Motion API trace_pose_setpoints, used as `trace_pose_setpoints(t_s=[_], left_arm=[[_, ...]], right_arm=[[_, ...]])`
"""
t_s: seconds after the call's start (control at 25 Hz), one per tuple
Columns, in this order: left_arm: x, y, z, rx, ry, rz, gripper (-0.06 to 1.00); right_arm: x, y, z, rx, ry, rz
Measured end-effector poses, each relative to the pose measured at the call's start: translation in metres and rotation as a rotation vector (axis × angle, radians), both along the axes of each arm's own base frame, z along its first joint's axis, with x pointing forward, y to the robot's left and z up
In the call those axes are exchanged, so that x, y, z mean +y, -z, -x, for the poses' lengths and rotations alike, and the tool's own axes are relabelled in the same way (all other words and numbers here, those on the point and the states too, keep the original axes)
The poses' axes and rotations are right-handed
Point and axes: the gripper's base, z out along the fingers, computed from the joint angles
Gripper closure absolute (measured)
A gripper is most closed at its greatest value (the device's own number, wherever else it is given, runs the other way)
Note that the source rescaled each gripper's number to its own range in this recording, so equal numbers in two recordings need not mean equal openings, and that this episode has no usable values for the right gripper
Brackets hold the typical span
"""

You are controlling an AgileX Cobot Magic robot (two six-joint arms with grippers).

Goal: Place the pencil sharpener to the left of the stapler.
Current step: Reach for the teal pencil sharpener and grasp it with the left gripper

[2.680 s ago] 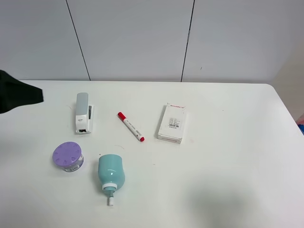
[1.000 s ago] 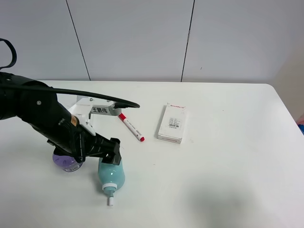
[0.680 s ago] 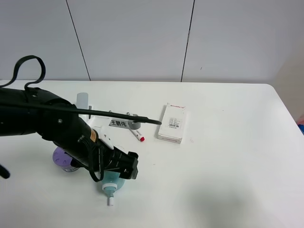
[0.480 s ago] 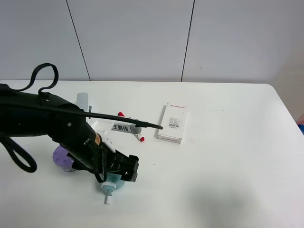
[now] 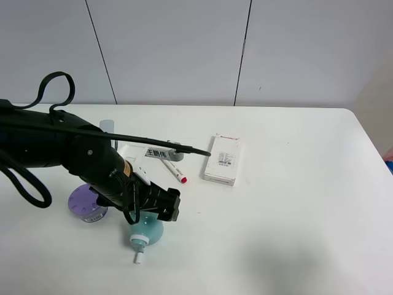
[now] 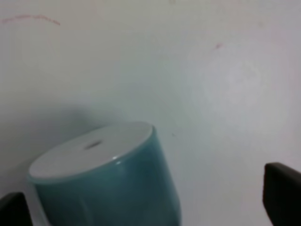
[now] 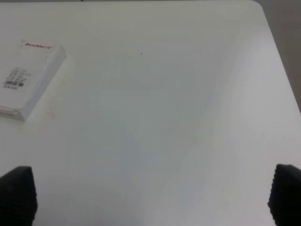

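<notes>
- Left arm [image 5: 67, 153] has swung in from the edge of the high view since the earlier frame. It now lies across the near-left part of the desk [image 5: 295, 215].
- Left hand [image 5: 156, 212] sits low over the pencil sharpener [image 5: 146, 232], which lies on its side on the desk. Only the teal body's lower end, the white collar and the stub handle show past the hand.
- Wrist view: left hand [image 6: 148, 205] has its jaws set wide, one on each side of the pencil sharpener [image 6: 108, 183]. The white flat end faces the camera. One jaw is just beside the teal wall, the other well apart from it — no grip to be seen.
- Stapler [image 5: 107, 126] lies beyond the left hand, toward the wall. Only its grey far end shows clearly; the arm covers the rest.
- Purple container [image 5: 83, 201] is near the left hand on its outer side, partly under the arm.
- Marker [image 5: 176, 173] lies just beyond the left hand; the white box [image 5: 222, 160] is farther off toward the middle of the desk.
- Right hand [image 7: 150, 195]: jaws wide, nothing between them — only bare desk below. The white box [image 7: 28, 80] lies ahead of it and off to one side.
</notes>
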Motion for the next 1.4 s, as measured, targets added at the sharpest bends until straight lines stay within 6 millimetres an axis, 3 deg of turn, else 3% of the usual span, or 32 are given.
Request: trace_pose_setpoints(t_s=[0.52, 1.4], left_arm=[[-0.001, 0.029, -0.003, 0.058, 0.031, -0.093, -0.06], [-0.003, 0.043, -0.005, 0.075, 0.032, -0.115, -0.06]], right_arm=[[0.000, 0.000, 0.000, 0.000, 0.000, 0.000], [0.000, 0.000, 0.000, 0.000, 0.000, 0.000]])
